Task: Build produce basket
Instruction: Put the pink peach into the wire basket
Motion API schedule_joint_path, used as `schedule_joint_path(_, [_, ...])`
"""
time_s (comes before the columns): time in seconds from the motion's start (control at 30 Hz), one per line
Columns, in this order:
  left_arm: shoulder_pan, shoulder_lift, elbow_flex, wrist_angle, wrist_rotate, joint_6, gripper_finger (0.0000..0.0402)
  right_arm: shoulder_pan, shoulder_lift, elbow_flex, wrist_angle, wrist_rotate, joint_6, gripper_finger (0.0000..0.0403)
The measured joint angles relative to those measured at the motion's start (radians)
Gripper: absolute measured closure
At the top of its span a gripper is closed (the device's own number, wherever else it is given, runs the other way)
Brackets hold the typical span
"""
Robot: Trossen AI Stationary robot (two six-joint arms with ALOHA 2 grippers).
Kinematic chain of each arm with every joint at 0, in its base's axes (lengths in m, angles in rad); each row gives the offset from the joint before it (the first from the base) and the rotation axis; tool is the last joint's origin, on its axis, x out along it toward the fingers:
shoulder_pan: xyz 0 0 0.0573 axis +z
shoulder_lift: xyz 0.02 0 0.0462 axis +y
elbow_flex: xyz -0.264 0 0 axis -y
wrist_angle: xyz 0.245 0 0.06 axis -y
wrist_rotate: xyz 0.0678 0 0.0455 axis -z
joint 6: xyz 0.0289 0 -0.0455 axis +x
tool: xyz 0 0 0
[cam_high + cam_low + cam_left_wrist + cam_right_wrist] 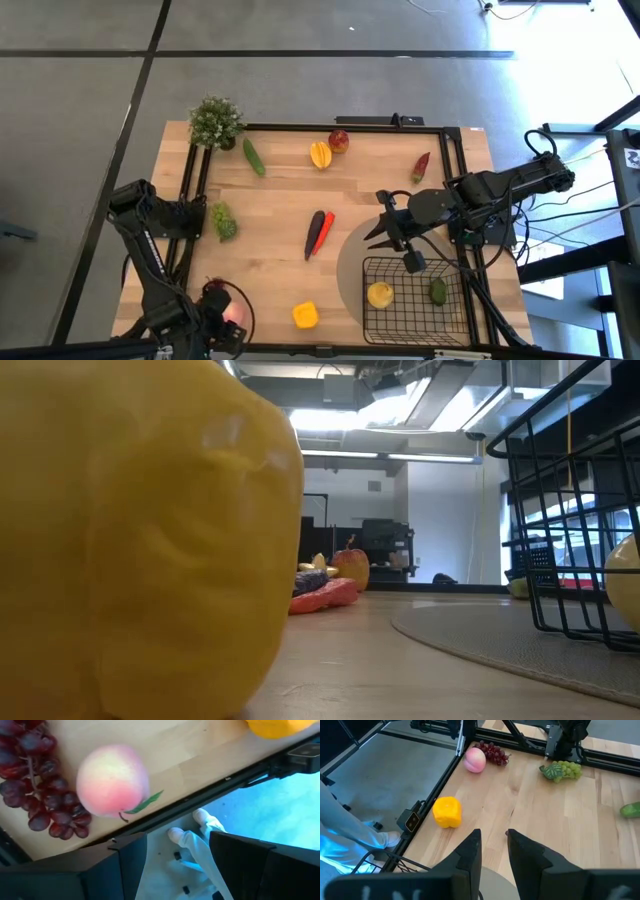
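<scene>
My left gripper (222,305) hangs open above the table's near left corner, over the pink peach (112,780), which lies on the wood beside the purple grapes (35,775); nothing is between its fingers. My right gripper (493,854) hovers over the round grey mat (350,262), just beyond the black wire basket (415,325), its fingers a narrow gap apart and empty. In the basket lie a lemon (380,294) and a green fruit (438,291). The yellow pepper (306,316) sits near the front edge, left of the basket.
Spread over the table are green grapes (224,222), a cucumber (254,157), a mango (320,154), an apple (339,141), a red chili (421,166) and a red and a dark carrot (318,232). A potted plant (215,122) stands far left. A person's legs (195,845) stand by the near edge.
</scene>
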Motion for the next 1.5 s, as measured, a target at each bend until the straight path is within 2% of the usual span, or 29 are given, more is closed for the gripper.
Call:
schedule_joint_path(0.2, [0.000,0.000,0.000,-0.006,-0.018,-0.006,0.0197,0.000,0.000,0.000,0.000,0.000,0.001,0.0313])
schedule_joint_path(0.33, [0.000,0.000,0.000,-0.043,-0.019,-0.079,0.0188,0.000,0.000,0.000,0.000,0.000,0.000,0.0313])
schedule_joint_path(0.83, [0.000,0.000,0.000,-0.102,0.013,-0.079,0.0096,0.000,0.000,0.000,0.000,0.000,0.000,0.0313])
schedule_joint_path(1.1, [0.004,0.001,0.000,-0.117,0.015,-0.085,0.0093,0.000,0.000,0.000,0.000,0.000,0.002,0.0313])
schedule_joint_path(1.5, [0.015,0.066,-0.003,-0.127,0.044,-0.078,0.0093,0.000,0.000,0.000,0.000,0.002,0.002,0.0313])
